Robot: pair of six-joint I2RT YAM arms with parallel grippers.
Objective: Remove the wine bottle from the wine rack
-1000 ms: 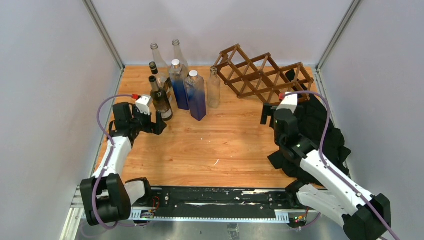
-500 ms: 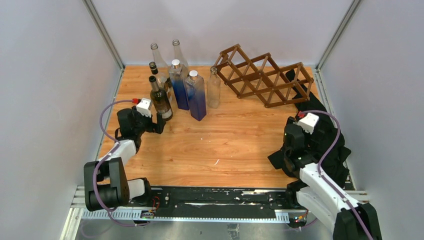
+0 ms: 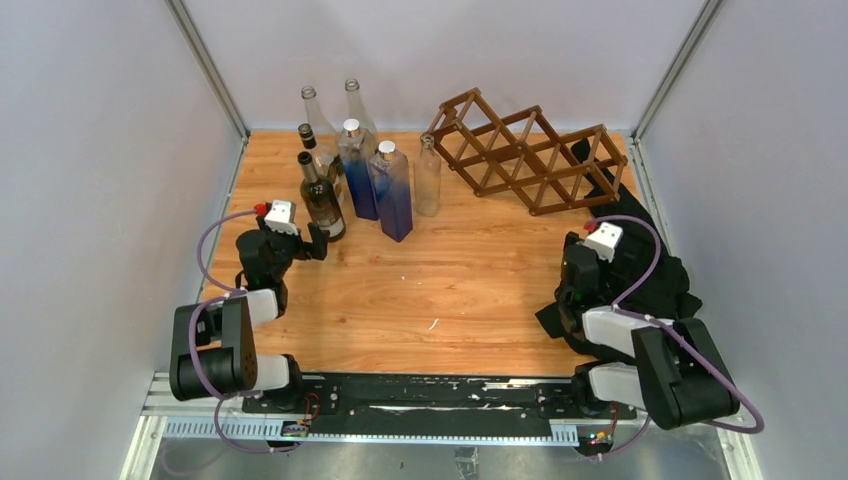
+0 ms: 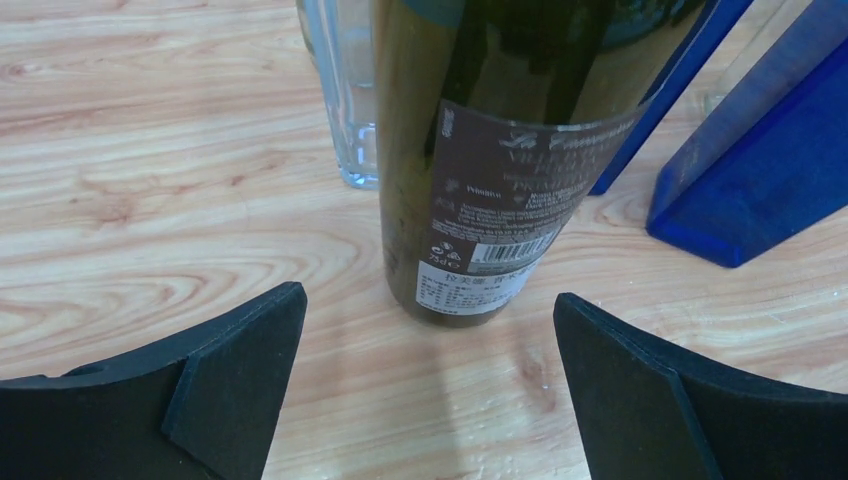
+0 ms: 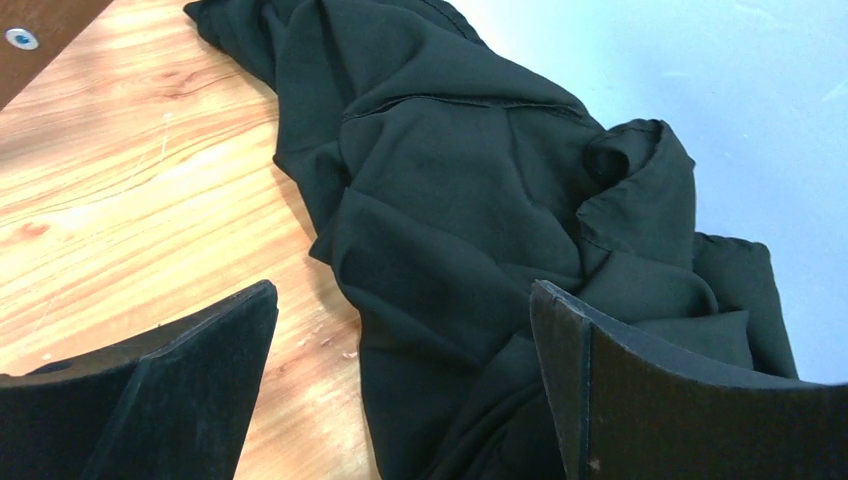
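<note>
**While both grippers gape, the wine bottle stands on the table**

Though its two black fingers reach toward the glass, the left gripper (image 4: 428, 297) grasps nothing: its jaws are spread wide and low over the pale wooden table (image 4: 150, 200). Straight ahead of the gap, apart from both fingers, the dark green glass wine bottle with a brown paper label (image 4: 480, 150) stands upright on the boards. A clear glass bottle (image 4: 345, 90) stands just behind it to the left. Two blue square-sided glass bottles (image 4: 760, 150) stand near on its right.

On the other side, the right gripper (image 5: 402, 290) is likewise released, with its jaws parted. It holds nothing and points at a crumpled black cloth (image 5: 450, 200) heaped along the table's right edge, against the pale wall.

From above, the wine bottle is at the near left of a cluster of bottles in the far left part of the table. The brown wooden lattice wine rack with diamond-shaped cells (image 3: 525, 155) sits well apart from it at the far right, running slantwise toward the right edge. Its right end is beside the cloth.
</note>
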